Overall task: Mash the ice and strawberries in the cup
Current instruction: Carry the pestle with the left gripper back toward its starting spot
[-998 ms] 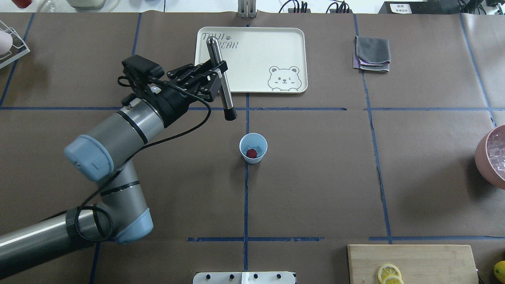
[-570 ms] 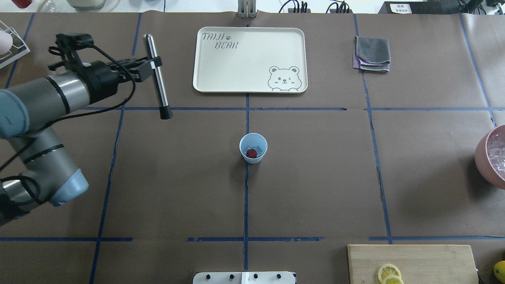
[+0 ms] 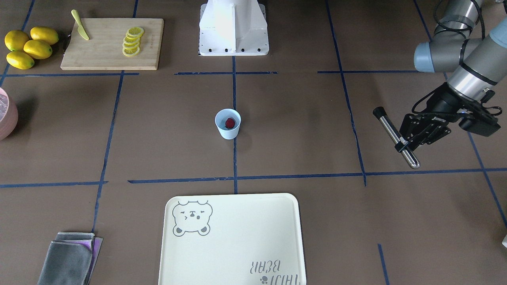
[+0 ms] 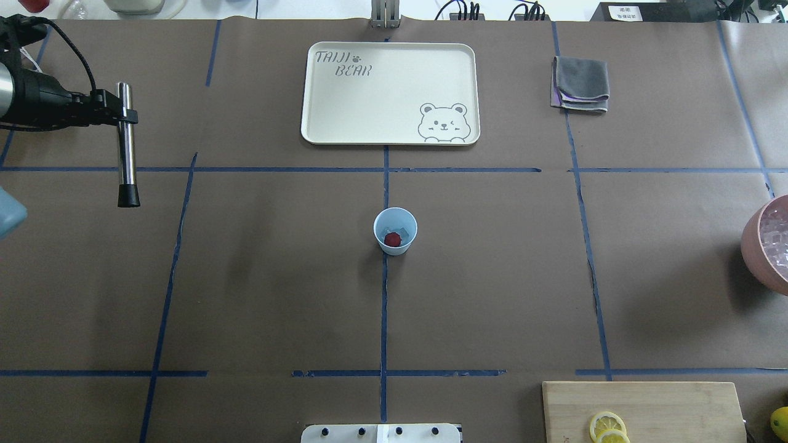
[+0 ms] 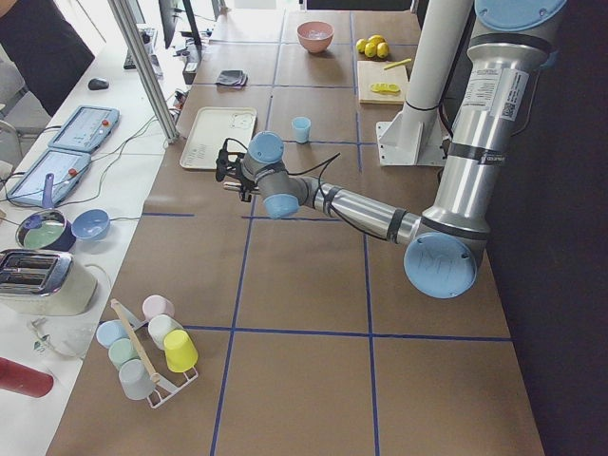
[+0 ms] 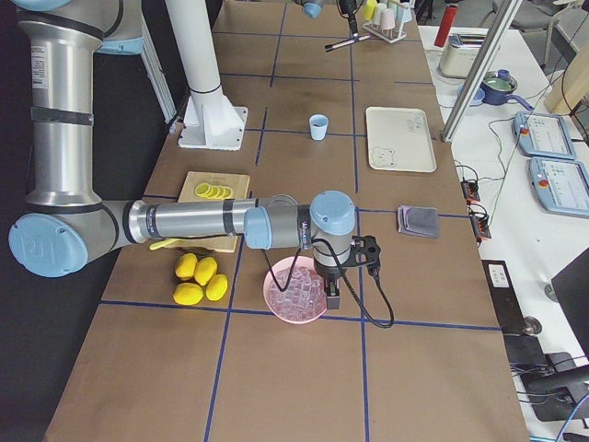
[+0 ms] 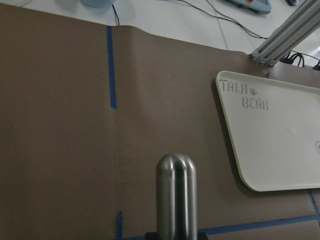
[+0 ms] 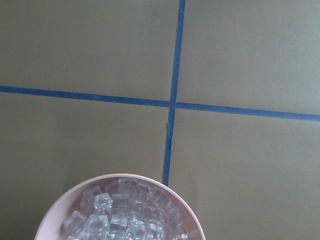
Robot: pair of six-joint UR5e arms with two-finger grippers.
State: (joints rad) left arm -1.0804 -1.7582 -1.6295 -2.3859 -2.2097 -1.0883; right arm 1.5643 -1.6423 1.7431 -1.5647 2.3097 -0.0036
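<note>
The small light-blue cup [image 4: 395, 231] stands at the table's middle, and also shows in the front view [image 3: 227, 126]. One dark-red strawberry [image 4: 392, 239] lies inside it [image 3: 230, 122]. My left gripper [image 4: 126, 115] is far to the cup's left, shut on a steel muddler [image 4: 127, 147] with a black tip; both also show in the front view: the gripper [image 3: 402, 145] and the muddler [image 3: 392, 132]. The muddler's rounded steel end shows in the left wrist view [image 7: 176, 195]. My right gripper [image 6: 331, 299] hangs over the pink bowl of ice cubes [image 8: 120, 215]; I cannot tell if it is open.
A cream bear tray [image 4: 389, 92] lies behind the cup. A folded grey cloth [image 4: 581, 83] is at the back right. The pink bowl [image 4: 766, 246] sits at the right edge. A cutting board [image 4: 640, 409] with lemon slices, a knife [image 3: 80, 29] and lemons [image 3: 27, 45] are near the base.
My left arm has swung left, from beside the tray to the left part of the table, carrying the muddler away from the cup. The cup and strawberry have not moved.
</note>
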